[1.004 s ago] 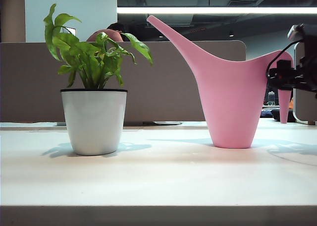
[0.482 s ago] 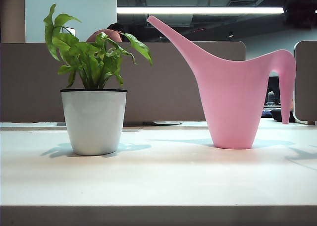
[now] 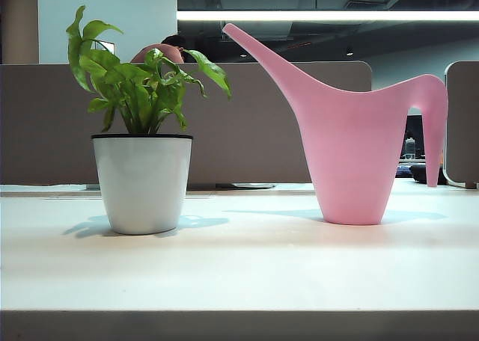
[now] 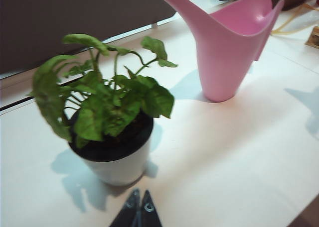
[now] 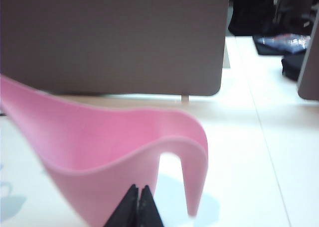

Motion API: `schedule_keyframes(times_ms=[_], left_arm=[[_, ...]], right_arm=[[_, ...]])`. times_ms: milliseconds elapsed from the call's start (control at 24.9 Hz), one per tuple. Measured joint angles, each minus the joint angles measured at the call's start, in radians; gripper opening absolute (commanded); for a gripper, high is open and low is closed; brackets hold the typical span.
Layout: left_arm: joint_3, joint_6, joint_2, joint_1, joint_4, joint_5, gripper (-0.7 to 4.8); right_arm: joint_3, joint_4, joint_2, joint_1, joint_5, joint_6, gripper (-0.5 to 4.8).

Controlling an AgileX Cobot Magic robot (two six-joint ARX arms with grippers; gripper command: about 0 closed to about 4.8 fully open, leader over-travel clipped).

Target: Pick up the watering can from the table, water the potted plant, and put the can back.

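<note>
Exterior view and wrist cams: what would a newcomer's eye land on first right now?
The tall pink watering can dominates, upright on the right of the table with its spout slanting toward the potted plant, which stands apart on the left. Neither arm shows in the exterior view. The right claw hangs shut above the can's handle, touching nothing; the left claw, also shut, hangs near the plant.

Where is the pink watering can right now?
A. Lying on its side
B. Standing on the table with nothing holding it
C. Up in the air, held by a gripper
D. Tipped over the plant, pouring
B: the can stands upright on the table, apart from the plant; the right gripper is shut and empty above it, and the left gripper is shut near the pot.
</note>
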Motion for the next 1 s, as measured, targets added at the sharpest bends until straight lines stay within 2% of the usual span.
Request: schedule_keyframes(times_ms=[281,522,602,683,763,884,1004], left_arm=[[-0.021,-0.003,-0.01,-0.029,0.009,0.0,-0.05],[-0.129,-0.02,-0.059,-0.04,0.074,-0.009,-0.05],[-0.185,-0.143,-0.055,-0.04,0.134,-0.115,-0.05],[-0.207,-0.206,-0.044,-0.039,0.161,-0.155,-0.05],[-0.232,-0.234,-0.047,-0.039,0.204,-0.158,-0.05],[-0.301,-0.201,-0.056,-0.039,0.358,-0.174,-0.05],[-0.381,-0.153,-0.098,-0.039,0.411,-0.183,-0.05]], right_arm=[[-0.034,-0.209,-0.31,0.0,0.023,0.0,0.07],[-0.097,-0.385,-0.579,0.0,0.023,0.0,0.08],[-0.153,-0.45,-0.684,0.0,0.023,0.003,0.13],[-0.169,-0.469,-0.738,0.0,0.018,0.051,0.13],[-0.166,-0.463,-0.768,0.0,0.02,0.115,0.08],[-0.171,-0.444,-0.772,0.0,0.024,0.102,-0.06],[-0.24,-0.443,-0.772,0.0,0.023,0.068,-0.06]])
